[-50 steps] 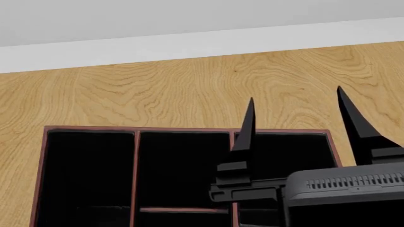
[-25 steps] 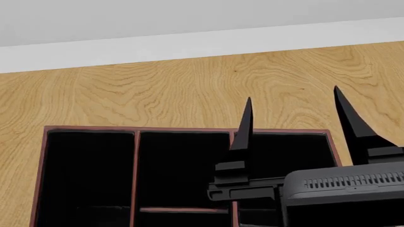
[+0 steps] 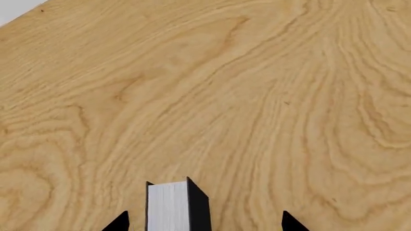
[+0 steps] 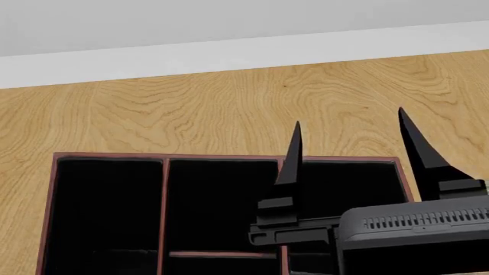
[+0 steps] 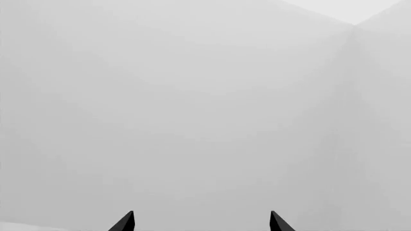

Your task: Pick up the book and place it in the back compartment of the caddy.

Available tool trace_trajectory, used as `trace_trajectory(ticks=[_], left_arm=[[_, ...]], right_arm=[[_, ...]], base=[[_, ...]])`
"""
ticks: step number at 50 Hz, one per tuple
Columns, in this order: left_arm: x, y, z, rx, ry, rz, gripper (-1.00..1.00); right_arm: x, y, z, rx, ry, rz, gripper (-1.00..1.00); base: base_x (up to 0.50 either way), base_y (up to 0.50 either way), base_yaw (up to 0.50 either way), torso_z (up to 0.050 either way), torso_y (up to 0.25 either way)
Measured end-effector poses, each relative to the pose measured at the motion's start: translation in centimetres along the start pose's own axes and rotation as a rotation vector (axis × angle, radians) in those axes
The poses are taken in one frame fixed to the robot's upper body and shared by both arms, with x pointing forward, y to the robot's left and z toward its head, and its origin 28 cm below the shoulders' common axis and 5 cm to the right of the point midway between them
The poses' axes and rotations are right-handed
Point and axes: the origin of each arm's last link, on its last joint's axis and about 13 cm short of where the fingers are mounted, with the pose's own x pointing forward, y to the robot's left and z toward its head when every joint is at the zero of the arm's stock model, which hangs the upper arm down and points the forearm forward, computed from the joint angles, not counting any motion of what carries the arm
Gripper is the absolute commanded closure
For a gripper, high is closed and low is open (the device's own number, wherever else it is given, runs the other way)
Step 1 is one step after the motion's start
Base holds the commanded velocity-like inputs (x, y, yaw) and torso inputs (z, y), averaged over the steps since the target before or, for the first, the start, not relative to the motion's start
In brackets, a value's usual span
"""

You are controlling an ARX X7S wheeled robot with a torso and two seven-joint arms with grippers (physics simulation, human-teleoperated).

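Right gripper (image 4: 347, 134) is up in the head view with its two black pointed fingers (image 4: 291, 157) spread wide apart, and there is nothing between them. It sits above the right end of the caddy (image 4: 54, 189), one finger over the far right cell, the other past the caddy's right wall over the wooden table (image 4: 191, 109). The right wrist view shows only those two fingertips against a plain pale wall (image 5: 192, 96).

Over to the left wrist view: the left gripper (image 3: 204, 222) shows just two fingertips at the frame edge, set well apart. The book (image 3: 174, 207) stands between them, white page edges facing the camera and black cover alongside, closer to one fingertip than the other. I cannot tell whether the fingers touch it or grip it. Wood grain of the table fills everything beyond it.

The caddy's cells read black inside, thin red dividers between them, and no book shows in any visible cell.
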Motion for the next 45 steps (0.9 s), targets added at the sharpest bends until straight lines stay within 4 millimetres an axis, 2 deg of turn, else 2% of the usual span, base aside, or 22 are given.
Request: trace_trajectory(ticks=[45], left_arm=[[2.7, 0.6, -4.2, 0.022, 0.085, 0.034, -1.0]], right_arm=[[-0.5, 0.1, -0.4, 0.008, 0.011, 0.001, -1.0]], base=[[0.0, 0.0, 0.0, 0.0, 0.0]])
